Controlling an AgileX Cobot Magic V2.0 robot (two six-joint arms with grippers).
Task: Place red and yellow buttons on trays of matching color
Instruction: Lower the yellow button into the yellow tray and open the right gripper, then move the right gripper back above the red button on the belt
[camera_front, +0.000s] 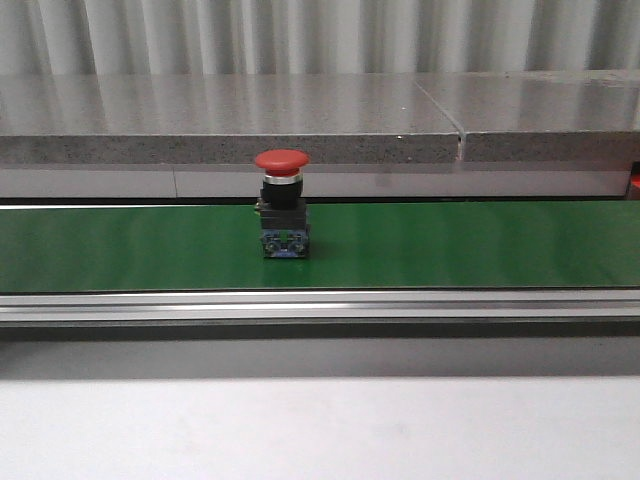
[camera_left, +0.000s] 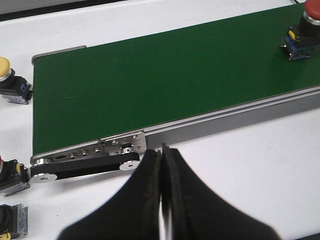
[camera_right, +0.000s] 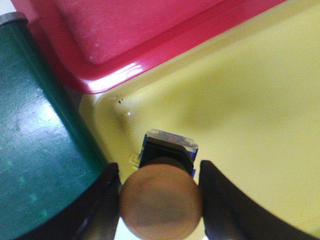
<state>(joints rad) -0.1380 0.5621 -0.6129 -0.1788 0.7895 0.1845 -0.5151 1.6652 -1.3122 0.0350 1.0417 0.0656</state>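
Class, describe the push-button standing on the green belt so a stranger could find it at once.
Find the long green conveyor belt that runs across the table. One push-button stands upright on it alone, about mid-belt. It has a red mushroom cap, a black body and a blue base; the other buttons in view sit off the belt.

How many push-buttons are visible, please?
5: a red button on the belt, three on the table by its end, a yellow button in the right gripper over the yellow tray; others may be hidden.
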